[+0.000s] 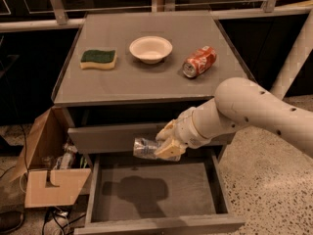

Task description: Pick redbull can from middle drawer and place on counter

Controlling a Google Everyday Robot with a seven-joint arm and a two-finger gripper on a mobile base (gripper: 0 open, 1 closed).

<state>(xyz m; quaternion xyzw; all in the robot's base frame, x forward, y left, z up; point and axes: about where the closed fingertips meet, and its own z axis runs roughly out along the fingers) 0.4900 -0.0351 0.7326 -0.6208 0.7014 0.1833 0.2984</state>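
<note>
At the bottom of the frame, the middle drawer [195,192] stands pulled open. Just above it, at centre, the gripper [168,147] is clamped on the redbull can [143,148], which lies sideways with its long axis roughly level and juts left from the fingers. The counter [146,84] lies higher in the frame, directly above the can.

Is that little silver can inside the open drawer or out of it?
Out. The gripper, in front of the cabinet, holds the redbull can sideways above the middle drawer.
</note>
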